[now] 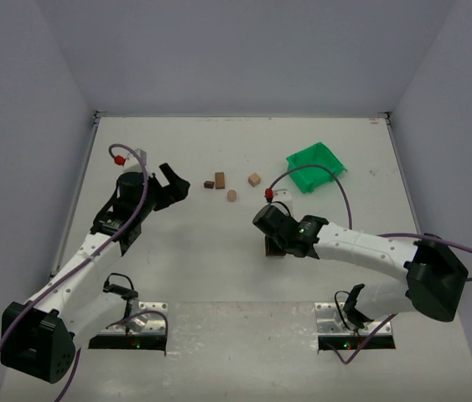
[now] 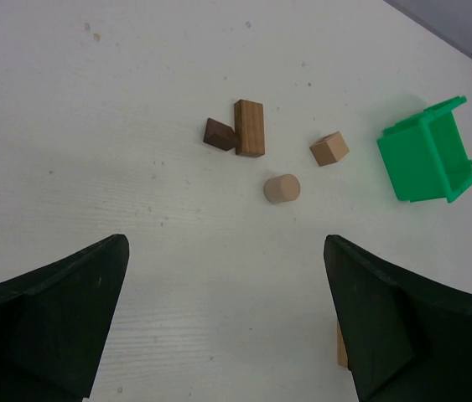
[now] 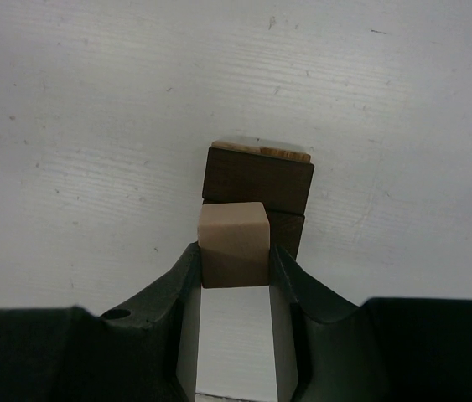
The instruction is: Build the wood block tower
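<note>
The right gripper [image 3: 236,255] grips a tan cube [image 3: 234,239] just short of the dark stack [image 3: 259,177] — dead ahead, long axis crosswise — while the left gripper [image 2: 225,243] gapes empty.

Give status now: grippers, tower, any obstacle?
Left gripper open, empty. Right gripper shut on tan cube, by tower. Loose blocks, green bin stand well clear.

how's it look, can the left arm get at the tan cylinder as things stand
Probably yes: the left arm's fingers stand open and empty, and the tan cylinder lies on bare table ahead of them, clear of the other blocks, with nothing between.
</note>
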Motion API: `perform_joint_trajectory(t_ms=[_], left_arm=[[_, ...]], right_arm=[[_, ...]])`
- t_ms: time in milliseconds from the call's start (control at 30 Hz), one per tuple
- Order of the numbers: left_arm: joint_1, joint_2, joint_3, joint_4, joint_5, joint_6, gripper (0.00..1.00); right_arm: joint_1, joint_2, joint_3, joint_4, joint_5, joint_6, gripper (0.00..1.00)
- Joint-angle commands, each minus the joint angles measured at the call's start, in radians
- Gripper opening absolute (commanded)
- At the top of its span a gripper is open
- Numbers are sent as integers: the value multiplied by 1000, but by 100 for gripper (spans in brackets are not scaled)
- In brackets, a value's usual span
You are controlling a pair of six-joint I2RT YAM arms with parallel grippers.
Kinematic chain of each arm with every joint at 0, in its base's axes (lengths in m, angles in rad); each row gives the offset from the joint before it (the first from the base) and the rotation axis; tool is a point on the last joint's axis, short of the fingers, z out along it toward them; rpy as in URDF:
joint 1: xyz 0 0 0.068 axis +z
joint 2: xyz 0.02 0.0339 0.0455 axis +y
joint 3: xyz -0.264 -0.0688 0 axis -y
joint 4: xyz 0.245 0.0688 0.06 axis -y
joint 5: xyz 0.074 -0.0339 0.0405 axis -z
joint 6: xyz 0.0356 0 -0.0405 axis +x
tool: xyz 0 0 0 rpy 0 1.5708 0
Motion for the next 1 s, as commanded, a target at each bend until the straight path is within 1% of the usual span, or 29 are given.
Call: perform_joint_trajectory(t_ms=[0,367,633,967], left_arm=[[-3,-17,-3,19,1,-9,100],[-3,-16,-4,19,-3,-8,100],[-2,-16,-6,24,0,-6,100],[-2,-16,-7,28,4,-6,100]], right_arm=[[15,25,24,-1,49,57,22],[16,71,32,36,16,51,24],[15,63,24,32,39,92,31],[17,81,28,35,49,134,33]])
